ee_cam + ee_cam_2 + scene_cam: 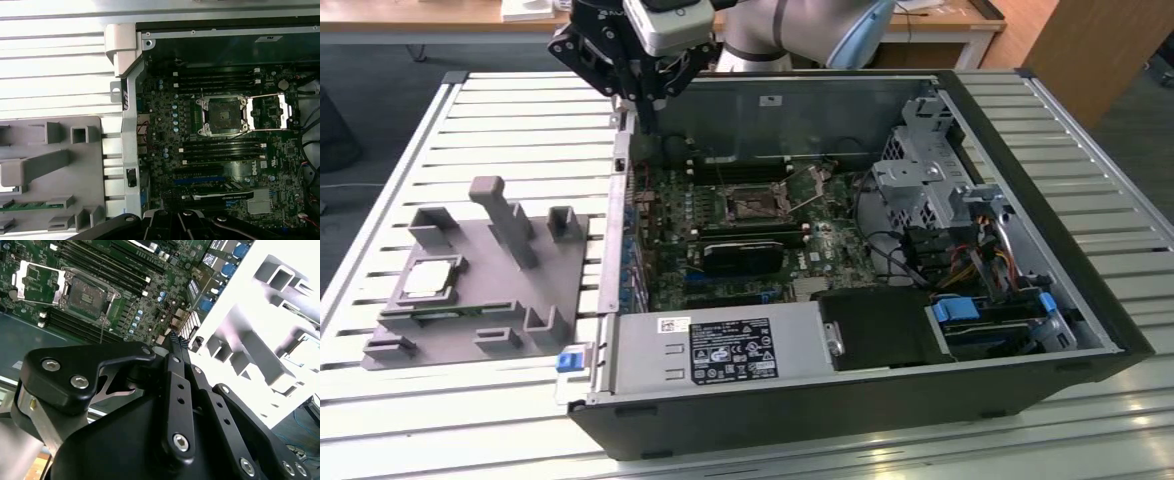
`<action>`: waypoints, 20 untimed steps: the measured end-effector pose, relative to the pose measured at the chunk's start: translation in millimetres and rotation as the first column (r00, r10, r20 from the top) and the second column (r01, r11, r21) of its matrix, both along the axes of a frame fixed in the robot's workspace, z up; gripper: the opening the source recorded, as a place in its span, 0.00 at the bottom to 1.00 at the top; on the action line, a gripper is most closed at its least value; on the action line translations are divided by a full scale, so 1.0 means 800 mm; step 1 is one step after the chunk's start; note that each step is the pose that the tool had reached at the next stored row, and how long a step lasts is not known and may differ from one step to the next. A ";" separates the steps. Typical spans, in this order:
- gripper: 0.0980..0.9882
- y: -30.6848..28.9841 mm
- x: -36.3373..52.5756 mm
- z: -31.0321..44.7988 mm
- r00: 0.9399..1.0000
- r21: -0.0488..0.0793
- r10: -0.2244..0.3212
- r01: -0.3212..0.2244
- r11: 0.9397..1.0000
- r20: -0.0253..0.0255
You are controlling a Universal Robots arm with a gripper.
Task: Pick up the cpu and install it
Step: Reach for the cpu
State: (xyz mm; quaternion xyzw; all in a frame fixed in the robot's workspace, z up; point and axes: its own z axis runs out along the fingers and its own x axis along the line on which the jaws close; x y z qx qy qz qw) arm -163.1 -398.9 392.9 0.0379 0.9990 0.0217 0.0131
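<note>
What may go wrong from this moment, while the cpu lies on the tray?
1. The cpu lies among upright pegs of the grey tray; the gripper, now above the case wall, might strike one when it goes down.
2. The socket stands open; a tilted chip might harm it.

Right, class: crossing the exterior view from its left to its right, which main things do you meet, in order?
cpu lying on the grey tray → gripper → open socket → metal drive cage
</note>
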 end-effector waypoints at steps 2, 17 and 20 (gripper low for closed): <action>0.01 0.0000 -0.001 0.0000 1.000 0.000 0.000 0.000 1.000 0.000; 0.01 0.0000 -0.009 -0.0002 1.000 0.000 0.000 0.000 1.000 0.000; 0.01 0.0000 -0.010 -0.0002 1.000 0.000 0.000 0.000 1.000 0.000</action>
